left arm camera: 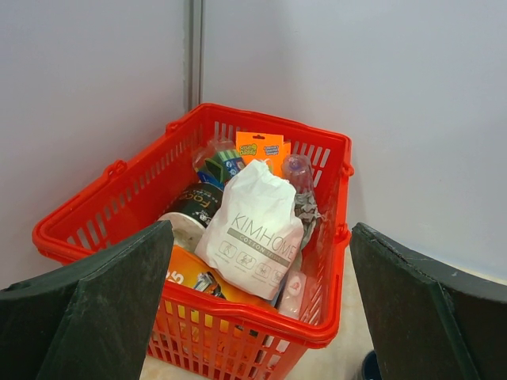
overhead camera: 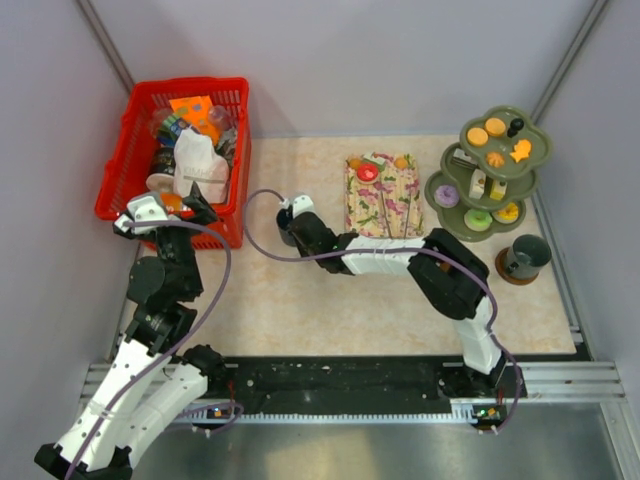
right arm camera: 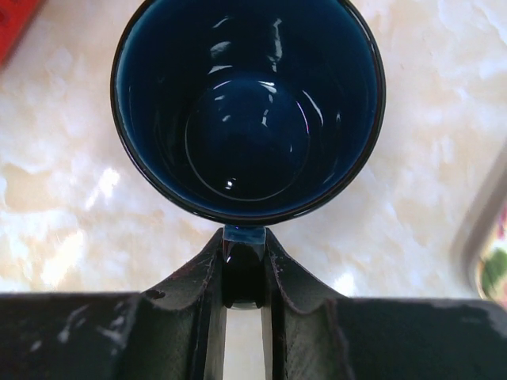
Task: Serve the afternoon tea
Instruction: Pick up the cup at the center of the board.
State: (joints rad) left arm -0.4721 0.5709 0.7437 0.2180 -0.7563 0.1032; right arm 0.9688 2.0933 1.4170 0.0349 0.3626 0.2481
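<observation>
Because its handle points straight back toward the wrist, the navy mug (right arm camera: 245, 103) lies just beyond the right jaws, which are clenched on that handle. It stands upright on the bench (right arm camera: 63, 229). Farther off to the right, well apart, the dark-green mug (overhead camera: 527, 252) sits on a saucer (overhead camera: 506, 276) beside the three-tier stand (overhead camera: 541, 138). The left jaws hang released and wide before the red basket (left arm camera: 238, 311), so the right arm is the nearer.

bright, even light – glare spots inside navy mug (right arm camera: 247, 119), pics mostly sharp.
</observation>
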